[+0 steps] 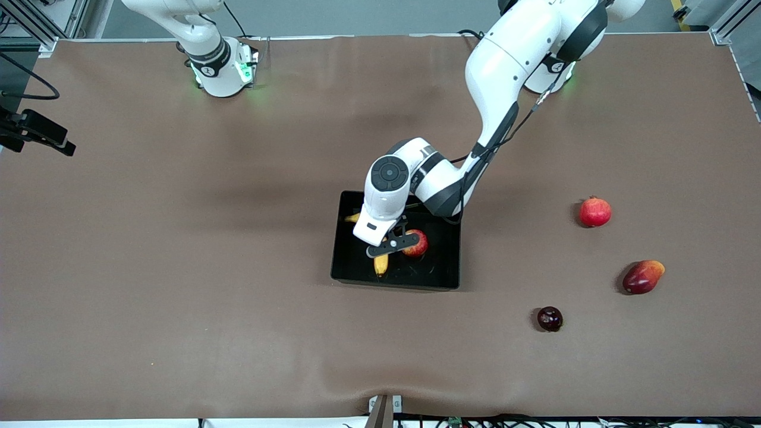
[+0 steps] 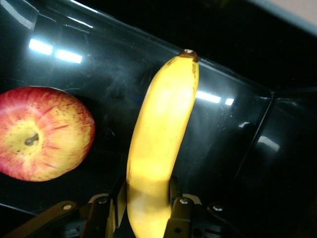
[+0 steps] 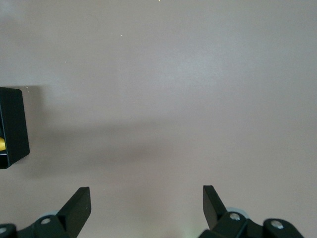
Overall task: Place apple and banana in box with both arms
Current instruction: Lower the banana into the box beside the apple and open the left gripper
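**Q:** Two fruits are named in the task; where do they lie?

**A:** Both are in the box [image 1: 452, 238]. The apple [image 1: 416, 242] rests on the glossy black floor, stem dimple up. The banana [image 1: 381, 263] lies just beside it, toward the right arm's end of the table, its yellow end pointing toward the front camera.

**Q:** What is the state of each gripper?

**A:** The left gripper [image 1: 389, 245] is down inside the box over the banana. In the left wrist view its fingers [image 2: 179, 213] stand on either side of the banana [image 2: 158, 148], close against its flanks; they appear shut on it, though whether pressure is applied cannot be read. The apple [image 2: 42, 133] sits apart from these fingers. The right gripper [image 3: 146, 208] is spread wide and holds nothing; it hangs over bare table with a corner of the box [image 3: 12, 126] at the edge of its view. The right arm waits.

**Q:** Which step is in hand?

**A:** By judgement, the last one: setting the banana down. With the apple already in the box, the task is nearly complete.

**Q:** What does the next move call for?

**A:** Probably parting the left fingers, then a straight lift clear of the low walls. A sideways drift could nudge the apple or drag the banana. The pomegranate [image 1: 595, 212], mango [image 1: 643, 277] and dark fruit [image 1: 550, 318] lie well apart and need no handling.
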